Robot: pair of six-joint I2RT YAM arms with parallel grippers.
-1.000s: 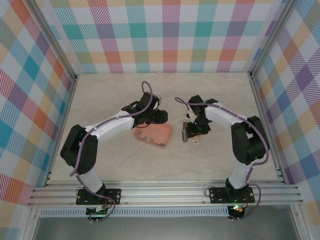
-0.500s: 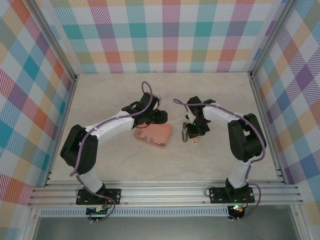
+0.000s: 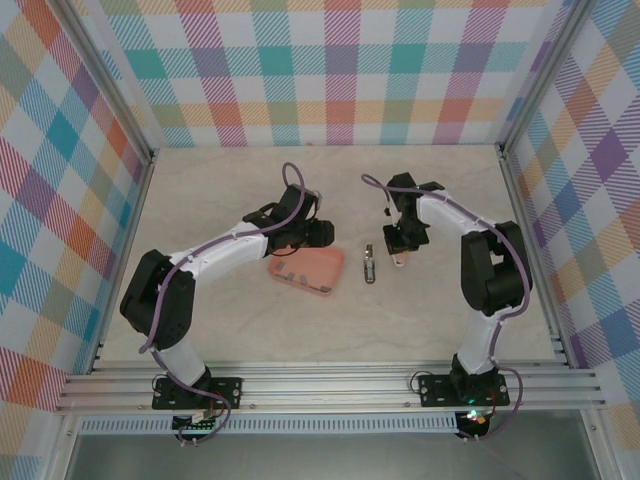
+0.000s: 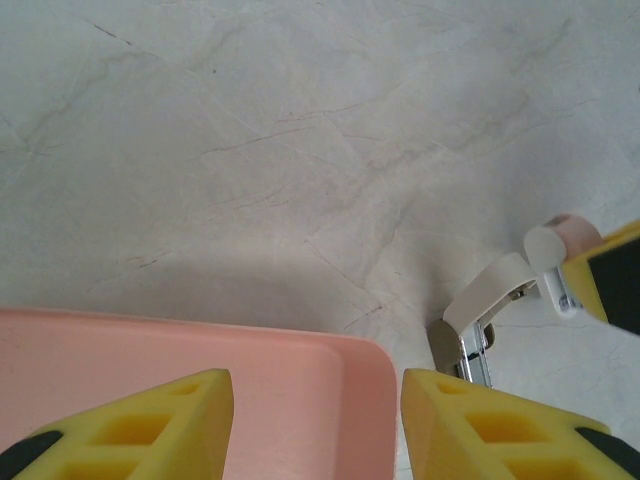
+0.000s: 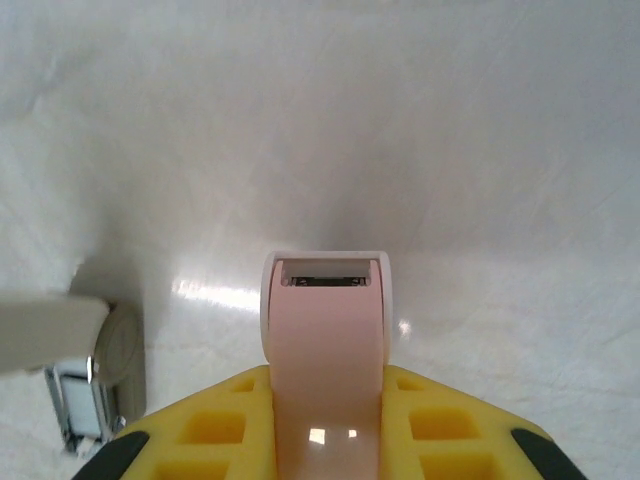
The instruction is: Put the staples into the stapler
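Note:
The stapler's pink-and-white body (image 5: 325, 330) sticks out between the yellow fingers of my right gripper (image 5: 325, 378), which is shut on it. In the top view that gripper (image 3: 400, 250) is right of centre. The stapler's metal rail part (image 3: 370, 266) lies on the table just to its left, and it also appears in both wrist views (image 5: 85, 395) (image 4: 476, 352). Several tiny dark staples (image 3: 294, 277) lie in the salmon-pink tray (image 3: 325, 262). My left gripper (image 3: 308, 240) hovers open above the tray's far corner (image 4: 340, 380), nothing between its fingers (image 4: 170, 420).
Plaid walls and aluminium rails (image 3: 300, 385) enclose the marble-look table (image 3: 220, 190). Bare table lies behind the tray and behind both grippers. The right gripper's yellow finger (image 4: 610, 270) shows at the right edge of the left wrist view.
My right gripper has shut on the stapler's pink body and carried it right and back, away from the metal rail part on the table. The left arm has not moved.

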